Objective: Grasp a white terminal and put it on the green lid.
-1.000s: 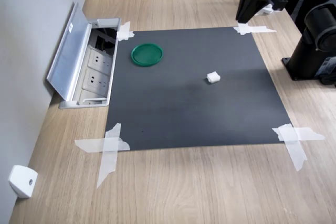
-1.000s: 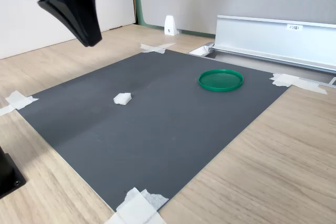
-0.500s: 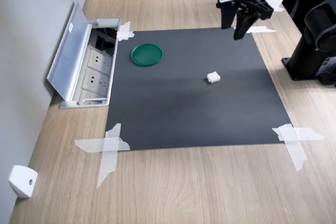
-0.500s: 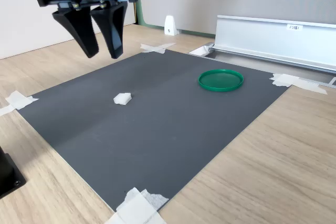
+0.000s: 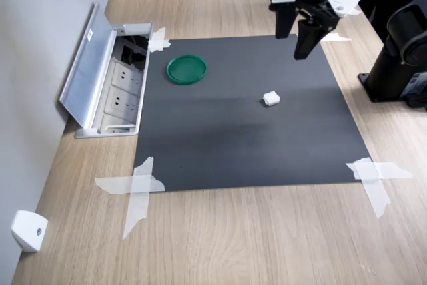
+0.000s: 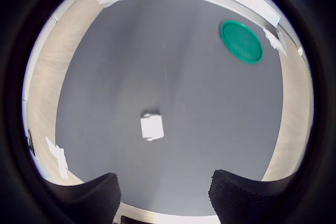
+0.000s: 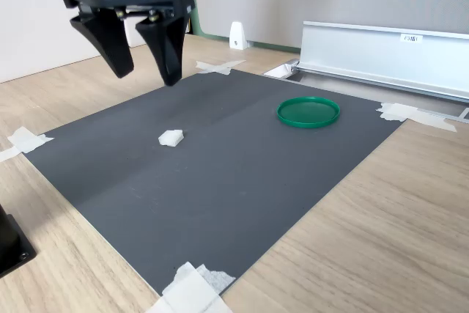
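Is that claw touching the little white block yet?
Apart. In the second exterior view the open gripper hangs above the mat, with bare mat showing between its fingertips and the white block.

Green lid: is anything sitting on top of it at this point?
Nothing. The green lid lies bare on the black mat in all three views. The white terminal sits apart on the mat, and the open gripper hangs above, holding nothing. What the lid covers cannot be seen.

Swinging in over the black mat [image 5: 247, 111] from the first exterior view's top right & dropping lower. Gripper [image 7: 143, 75] jaws spreading wider vs 0.5 s ago, closing in above the white terminal [image 7: 171, 137], not touching.
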